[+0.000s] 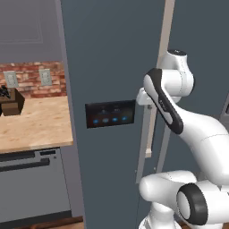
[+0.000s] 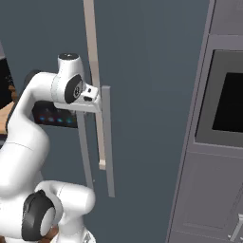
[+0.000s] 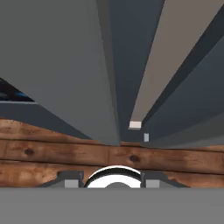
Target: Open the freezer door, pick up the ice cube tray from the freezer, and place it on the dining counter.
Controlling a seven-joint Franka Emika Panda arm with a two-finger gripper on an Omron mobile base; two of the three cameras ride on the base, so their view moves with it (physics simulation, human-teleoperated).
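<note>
The arm's hand sits at the freezer door (image 1: 112, 67) by its grey handle (image 2: 107, 142). The door is shut. The gripper (image 2: 97, 102) is open, not clenched.

Even, diffuse rendered lighting is seen throughout; no distinct source or glare. The freezer door (image 1: 112, 67) is shaded flat and dim, with faint blue glow from its display (image 1: 110, 114). Edges are slightly soft and pixelated; no lens distortion is noted.
</note>
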